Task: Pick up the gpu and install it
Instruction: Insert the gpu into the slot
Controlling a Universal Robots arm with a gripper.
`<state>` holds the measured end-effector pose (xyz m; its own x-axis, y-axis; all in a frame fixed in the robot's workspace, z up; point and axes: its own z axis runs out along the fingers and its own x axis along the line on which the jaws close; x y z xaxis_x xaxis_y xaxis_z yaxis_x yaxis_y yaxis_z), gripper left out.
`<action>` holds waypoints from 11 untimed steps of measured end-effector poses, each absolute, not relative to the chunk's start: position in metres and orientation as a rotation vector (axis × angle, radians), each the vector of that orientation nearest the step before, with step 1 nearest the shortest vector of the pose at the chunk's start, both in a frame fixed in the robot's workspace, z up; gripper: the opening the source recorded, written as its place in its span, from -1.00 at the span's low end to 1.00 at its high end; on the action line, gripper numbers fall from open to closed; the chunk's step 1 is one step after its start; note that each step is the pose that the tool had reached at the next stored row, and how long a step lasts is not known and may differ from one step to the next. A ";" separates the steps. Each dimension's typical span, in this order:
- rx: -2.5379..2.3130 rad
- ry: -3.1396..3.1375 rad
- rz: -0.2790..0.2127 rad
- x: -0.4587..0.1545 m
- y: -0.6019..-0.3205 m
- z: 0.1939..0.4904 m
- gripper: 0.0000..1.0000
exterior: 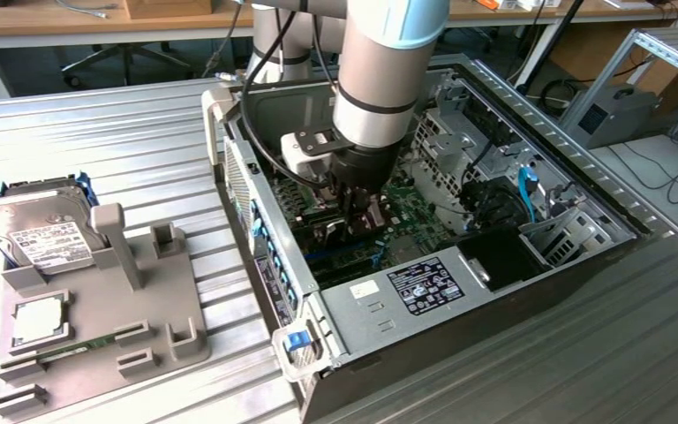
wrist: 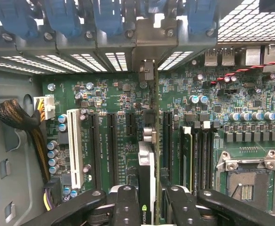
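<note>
gpu (wrist: 146, 165) held upright over green motherboard (wrist: 113, 136) inside case (exterior: 351, 309).

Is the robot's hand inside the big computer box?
Yes, the gripper reaches down inside the open computer case, holding the gpu over the green board.

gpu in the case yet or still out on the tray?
In the case. The gripper holds the gpu edge-on over the motherboard slots; full seating cannot be told.

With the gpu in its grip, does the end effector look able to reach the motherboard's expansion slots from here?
Probably yes. The end effector holds the gpu edge-on above the motherboard, inside the open computer case. The slot ahead of it looks bare, with nothing between, though exact alignment is hard to judge.
</note>
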<state>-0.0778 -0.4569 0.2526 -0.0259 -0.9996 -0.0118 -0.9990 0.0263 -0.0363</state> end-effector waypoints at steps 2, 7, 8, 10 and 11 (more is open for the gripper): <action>-2.168 2.226 -0.028 -0.078 -0.457 0.252 -0.47; -2.168 2.226 -0.028 -0.078 -0.457 0.252 -0.47; -2.168 2.225 -0.029 -0.079 -0.457 0.252 -0.47; -2.168 2.225 -0.029 -0.079 -0.457 0.252 -0.47; -2.168 2.225 -0.029 -0.079 -0.457 0.252 -0.47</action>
<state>-0.0790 -0.4568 0.2522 -0.0258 -0.9996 -0.0119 -0.9989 0.0262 -0.0377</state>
